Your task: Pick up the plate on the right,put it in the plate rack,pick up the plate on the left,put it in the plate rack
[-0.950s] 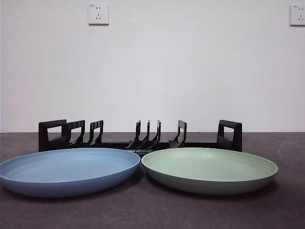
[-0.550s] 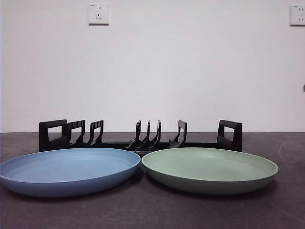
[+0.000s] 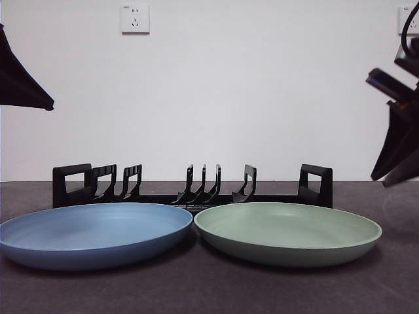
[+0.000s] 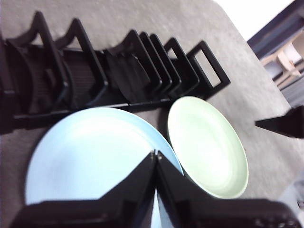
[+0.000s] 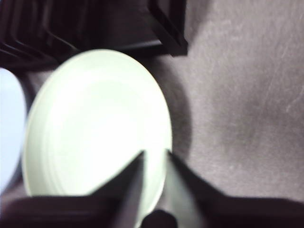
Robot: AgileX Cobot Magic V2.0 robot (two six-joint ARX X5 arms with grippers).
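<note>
Both arms have come into the front view since the earlier frame, when only the plates and rack showed: the right tool (image 3: 393, 176) now hangs dark at the right edge, above and beside the green plate (image 3: 288, 232), and the left tool (image 3: 26, 88) shows as a black wedge high at the left edge. Plates and rack have not shifted.

The green plate, the one on the right, lies flat on the table (image 3: 209, 291), its rim touching or nearly touching the blue plate (image 3: 91, 234) beside it. In the right wrist view the right tool (image 5: 154, 154) has its jaws a little apart, nothing between them, hovering over the near rim of the green plate (image 5: 95, 123). The left tool (image 4: 156, 154) has its jaws pressed together, empty, above the blue plate (image 4: 90, 152).

The step in hand looks like the approach to the green plate. A flat plate offers only its rim, so the jaws should likely widen first, come down at the outer edge away from the blue plate, and pinch the rim with one jaw under the lip. Lifting should tip the plate upright before it goes to the rack.

The plate rack (image 3: 193, 190) stands just behind both plates, every slot between its dividers empty.
</note>
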